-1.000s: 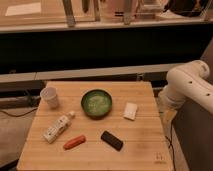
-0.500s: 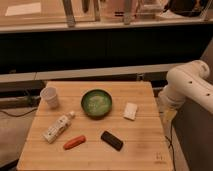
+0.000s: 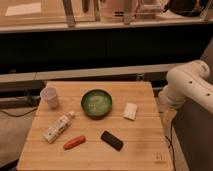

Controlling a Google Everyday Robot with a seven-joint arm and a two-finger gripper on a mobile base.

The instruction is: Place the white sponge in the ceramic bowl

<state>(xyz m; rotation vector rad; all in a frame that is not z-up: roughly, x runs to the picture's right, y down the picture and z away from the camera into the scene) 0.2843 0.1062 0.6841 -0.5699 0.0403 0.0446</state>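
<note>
The white sponge [image 3: 131, 111] lies flat on the wooden table [image 3: 140, 150], just right of the ceramic bowl [image 3: 96, 103]. The bowl has a dark green rim and a speckled light-green inside, and it stands upright near the table's middle back. The robot's white arm [image 3: 187, 86] shows at the right edge of the view, beyond the table's right side. The gripper is in view.
A white paper cup [image 3: 49, 96] stands at the back left. A white bottle [image 3: 58, 126] lies on its side at the left. An orange-red item [image 3: 74, 142] and a black block [image 3: 112, 140] lie near the front. A dark counter runs behind the table.
</note>
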